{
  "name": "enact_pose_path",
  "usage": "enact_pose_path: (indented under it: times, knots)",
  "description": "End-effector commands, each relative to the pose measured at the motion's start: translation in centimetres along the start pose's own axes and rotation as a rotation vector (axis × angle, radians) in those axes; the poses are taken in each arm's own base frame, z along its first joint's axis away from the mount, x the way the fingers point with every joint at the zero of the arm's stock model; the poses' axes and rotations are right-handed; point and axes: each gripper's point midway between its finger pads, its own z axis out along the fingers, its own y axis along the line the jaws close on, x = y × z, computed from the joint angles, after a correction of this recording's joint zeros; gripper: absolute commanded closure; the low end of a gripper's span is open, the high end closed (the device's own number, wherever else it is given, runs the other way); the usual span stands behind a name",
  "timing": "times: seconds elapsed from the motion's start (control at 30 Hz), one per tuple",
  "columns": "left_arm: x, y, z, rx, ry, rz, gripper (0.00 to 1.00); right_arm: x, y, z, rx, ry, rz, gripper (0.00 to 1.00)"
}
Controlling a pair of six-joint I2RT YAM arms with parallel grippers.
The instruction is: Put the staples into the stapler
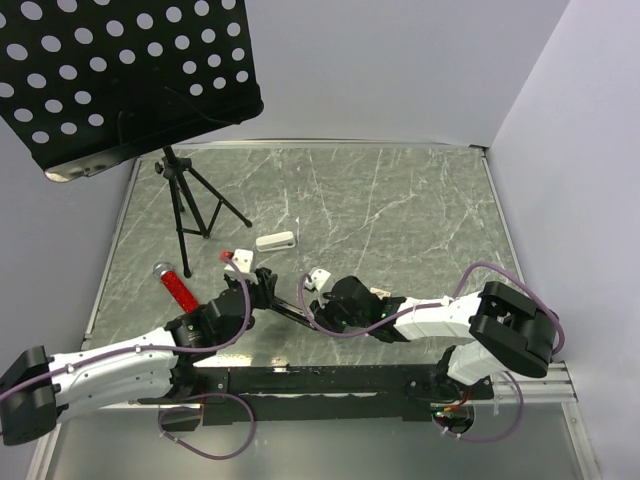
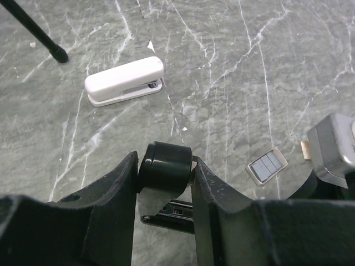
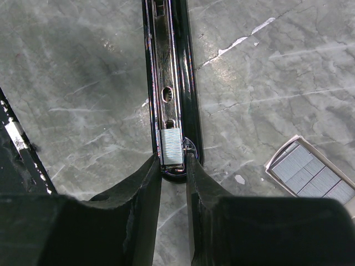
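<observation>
one staple strip (image 3: 171,147), between right claw (image 3: 173,164) tips

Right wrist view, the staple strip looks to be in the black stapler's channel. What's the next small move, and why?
Probably open the right gripper slightly and lift clear. The staple strip already appears seated in the channel of the black stapler, with the jaws either side of it, while the left gripper holds the stapler's rounded end.

Close view from the left gripper (image 2: 165,162): black fingers (image 2: 111,199) clamped on the rounded end of a black stapler (image 2: 166,173) at 6 o'clock. White stapler (image 2: 125,81) at 11 o'clock, tripod leg (image 2: 33,30) at 10. Small open box of staples (image 2: 267,165) at 4 o'clock, flat on a grey marbled table (image 2: 233,66).
</observation>
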Motion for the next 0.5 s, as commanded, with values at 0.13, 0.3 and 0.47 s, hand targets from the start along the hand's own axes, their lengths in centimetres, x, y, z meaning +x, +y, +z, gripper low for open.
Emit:
enact_pose_path:
  times: [0.13,0.3,0.47]
  knots:
    - [2.23,-6.55,-1.13,0.222,0.099,-0.156,0.6,-5.6,1.21,0.24,-0.043,-0.149,0.002,0.88]
    - [2.33,-6.6,-0.86,0.202,0.095,-0.14,0.44,-5.62,1.26,0.27,-0.046,-0.139,0.003,0.88]
    - [2.19,-6.7,-0.67,0.197,0.087,-0.138,0.4,-6.01,1.57,0.2,-0.057,-0.148,0.006,0.88]
